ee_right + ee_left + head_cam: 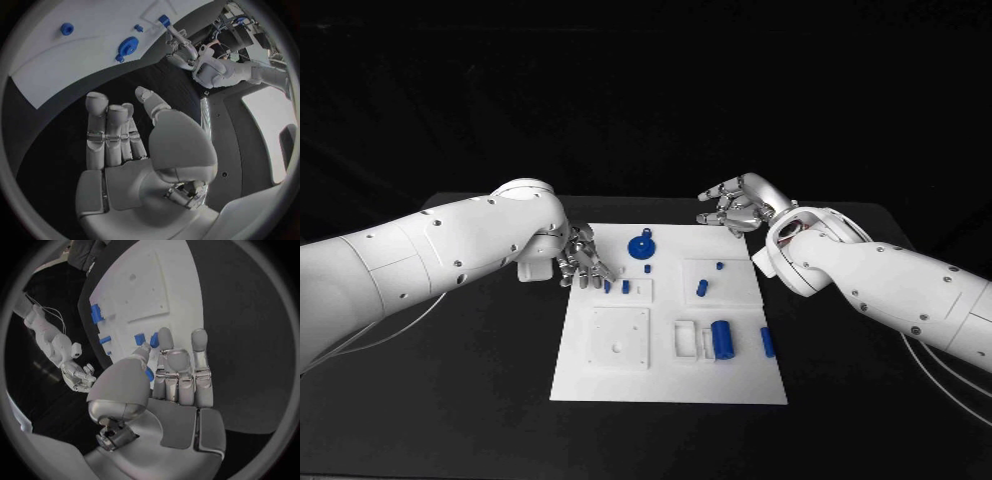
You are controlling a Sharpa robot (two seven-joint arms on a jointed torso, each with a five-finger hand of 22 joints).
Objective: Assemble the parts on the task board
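Look at the task board (672, 375) first; it lies flat in the middle of the black table (473, 400), so both hands can reach it. Near its front edge you see a square plate (619, 340) and, beside it, a fat blue cylinder (723, 338) lying next to an empty white holder. A thin blue bar (767, 341) lies near the board's right edge.

Your left hand (574, 262) hangs over the board's left edge. Its fingers (167, 342) point down at two small blue pegs (616, 286), likely to pick one. I can't tell if it holds anything yet.

Farther back sits a round blue disc (642, 246). Your right hand (740, 205) waits past the far right corner, fingers apart, holding nothing.
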